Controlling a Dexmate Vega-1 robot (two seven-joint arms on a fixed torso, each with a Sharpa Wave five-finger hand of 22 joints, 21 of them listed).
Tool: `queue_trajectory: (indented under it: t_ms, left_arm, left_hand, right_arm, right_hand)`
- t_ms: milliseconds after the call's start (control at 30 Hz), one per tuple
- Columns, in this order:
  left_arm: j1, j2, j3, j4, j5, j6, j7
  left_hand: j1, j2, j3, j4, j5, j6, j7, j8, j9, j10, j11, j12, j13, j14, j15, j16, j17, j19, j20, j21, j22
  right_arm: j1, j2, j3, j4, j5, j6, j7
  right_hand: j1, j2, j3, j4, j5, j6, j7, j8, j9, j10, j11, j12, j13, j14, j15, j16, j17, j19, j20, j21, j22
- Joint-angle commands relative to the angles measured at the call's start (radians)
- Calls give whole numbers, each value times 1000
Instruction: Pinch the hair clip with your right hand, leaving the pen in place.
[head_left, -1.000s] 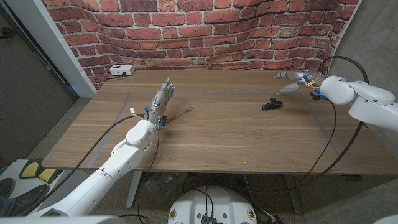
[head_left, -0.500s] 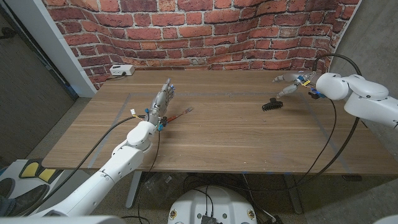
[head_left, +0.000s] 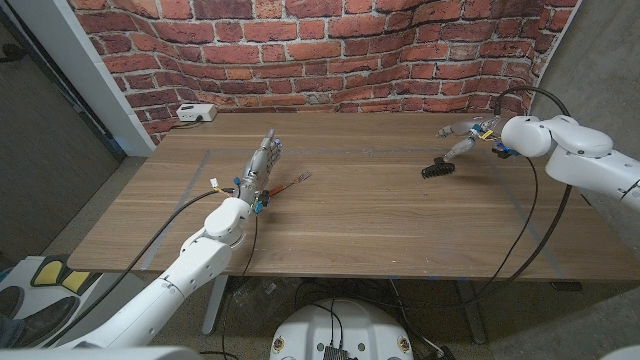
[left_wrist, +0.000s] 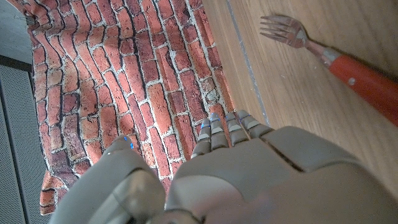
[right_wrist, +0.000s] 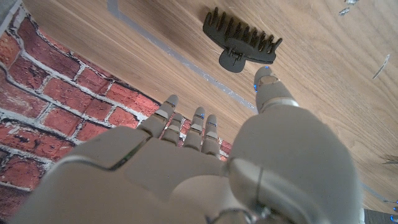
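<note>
The black toothed hair clip (head_left: 437, 168) lies on the wooden table at the right; in the right wrist view the hair clip (right_wrist: 241, 41) sits just beyond my thumb. My right hand (head_left: 466, 138) hovers just behind and to the right of it, fingers spread and holding nothing, not touching the clip. The right hand (right_wrist: 205, 162) shows from the back. Instead of a pen, a fork with a red handle (head_left: 290, 184) lies left of centre, also seen as the fork (left_wrist: 336, 59). My left hand (head_left: 262, 165) stands beside the fork with fingers straight, empty; the left hand (left_wrist: 236, 174) shows its thumb edge.
A small white box (head_left: 196, 113) with a cable sits at the back left corner by the brick wall (head_left: 330, 50). Faint tape lines (head_left: 521, 210) mark the tabletop. Bare wood lies between the fork and the clip.
My right hand has shifted slightly left and down toward the hair clip, and the forearm has swung in. The left hand, fork and clip have stayed put.
</note>
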Motion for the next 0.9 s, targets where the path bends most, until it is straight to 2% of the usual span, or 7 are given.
queue_trajectory:
  t_ms: [33, 267, 633, 900]
  left_arm:
    - [3, 3, 1, -8, -2, 15, 6]
    - [1, 2, 1, -11, -1, 22, 12]
    - [-3, 1, 5, -15, 3, 31, 19]
    - [-6, -2, 7, -10, 1, 36, 19]
  left_hand:
    - [6, 5, -5, 0, -6, 8, -2, -3, 6, 2, -4, 0, 3, 3, 1, -5, 4, -2, 2, -1, 3]
    - [6, 6, -6, 0, -7, 8, -2, -4, 6, 3, -2, 0, 3, 3, 1, -6, 4, -2, 2, -3, 3]
    - [6, 8, -7, 1, -8, 10, -3, -4, 6, 3, -4, -1, 3, 4, 2, -5, 4, -1, 2, -7, 4]
    - [7, 9, -8, 1, -8, 11, -4, -5, 6, 4, -2, -2, 3, 3, 2, -6, 4, -2, 3, -10, 4]
  right_arm:
    - [44, 33, -36, 58, -38, 53, 31]
    - [69, 46, -59, 89, -57, 90, 64]
    - [82, 67, -72, 137, -75, 130, 40]
    - [92, 81, -85, 161, -89, 132, 46]
  right_hand:
    - [15, -1, 4, 4, 7, 1, -4, 7, 2, 0, 0, 2, 5, 13, 1, 8, 4, 15, -20, 5, 4]
    - [25, 1, 7, 2, 10, 12, -11, 13, 3, 15, -8, 10, 6, 31, -3, 15, 5, 29, -21, 8, 4]
    - [29, -2, 6, 1, 14, 16, -16, 16, 3, 19, -15, 11, 6, 53, -11, 21, 5, 50, -22, 13, 4]
    - [39, -3, 8, 1, 21, 49, -29, 30, 3, 44, -27, 21, 6, 82, -18, 26, 5, 73, -24, 19, 4]
